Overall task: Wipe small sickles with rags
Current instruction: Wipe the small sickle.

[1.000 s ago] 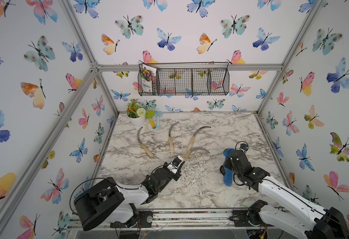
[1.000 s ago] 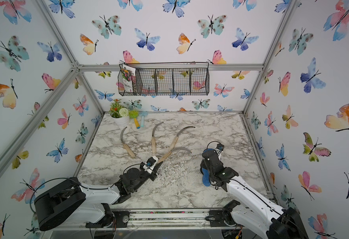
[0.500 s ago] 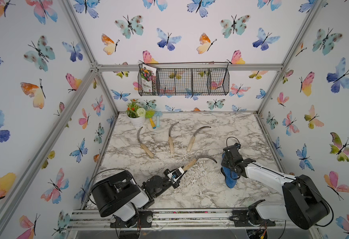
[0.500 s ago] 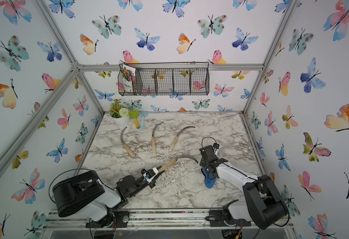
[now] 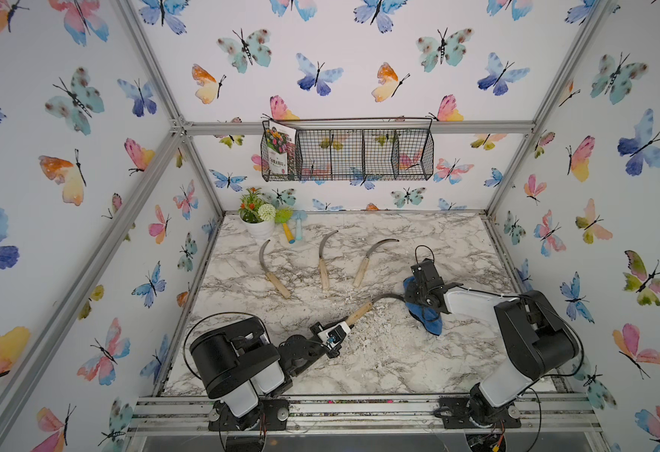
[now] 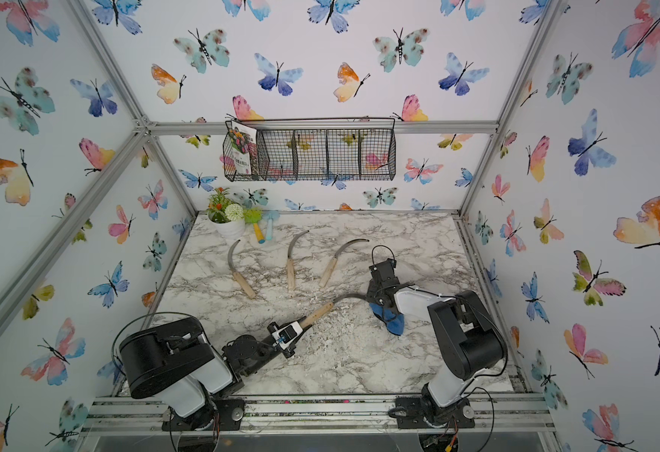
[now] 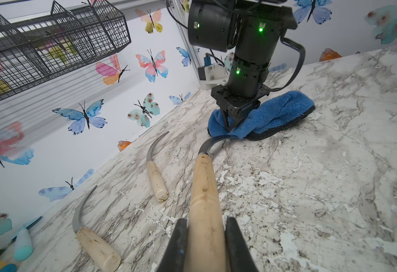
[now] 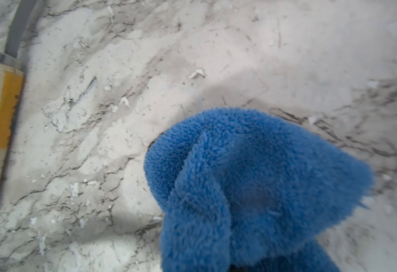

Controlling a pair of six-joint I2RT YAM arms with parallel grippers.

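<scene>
My left gripper (image 5: 345,325) (image 6: 300,324) (image 7: 205,222) is shut on the pale wooden handle of one small sickle (image 5: 361,311) (image 6: 318,312) (image 7: 203,183), which it holds low over the marble table. The grey blade (image 7: 210,142) curves away, and its tip runs under the blue rag (image 5: 430,319) (image 6: 393,320) (image 7: 277,113) (image 8: 251,183). My right gripper (image 5: 414,297) (image 7: 229,127) points down, shut on that rag, and presses it at the blade's tip. Three more sickles (image 5: 275,280) (image 5: 323,270) (image 5: 361,270) lie side by side farther back.
A potted plant (image 5: 260,221) and toy tools with yellow and light-blue handles (image 5: 293,233) stand at the back left. A wire basket (image 5: 346,154) hangs on the back wall. White flakes (image 5: 379,340) litter the table's middle. A metal rail (image 5: 359,407) edges the front.
My left gripper has drawn its sickle away from the lying ones, toward the front. My right gripper has carried the rag left and back onto the blade's tip.
</scene>
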